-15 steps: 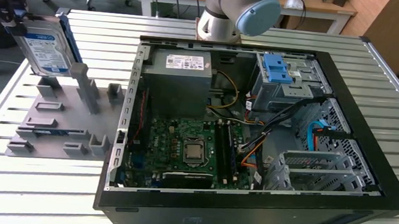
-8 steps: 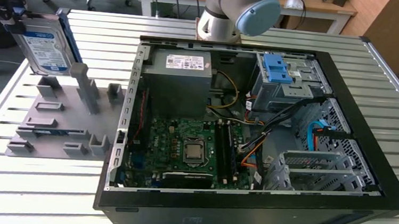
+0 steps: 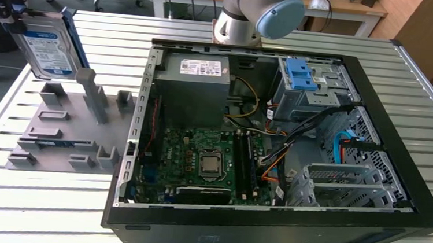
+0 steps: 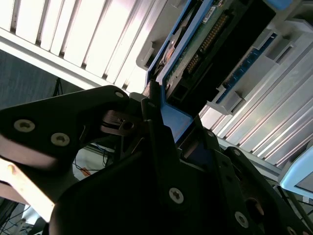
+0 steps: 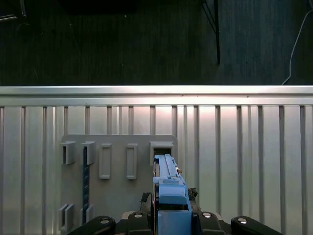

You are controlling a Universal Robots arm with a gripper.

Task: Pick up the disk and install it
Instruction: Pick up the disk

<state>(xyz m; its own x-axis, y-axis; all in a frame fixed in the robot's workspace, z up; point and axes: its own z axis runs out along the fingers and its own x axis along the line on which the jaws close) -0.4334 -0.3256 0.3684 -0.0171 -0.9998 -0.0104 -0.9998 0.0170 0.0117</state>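
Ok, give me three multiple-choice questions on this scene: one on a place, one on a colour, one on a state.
1. Where is the disk? A on the floor; B over the grey fixture plate; C on a shelf.
2. Its carrier's colour? A blue; B red; C green.
3. The gripper is: A open; B shut on nothing; C shut on the disk.
Answers: 1 B, it is held upright above the plate; 2 A, the frame edges are blue; 3 C, it clamps the carrier.

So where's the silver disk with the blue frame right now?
The flat silver disk in its blue plastic carrier is at the exterior view's far left, held upright by the black gripper over the grey slotted holder, beside the open computer case.
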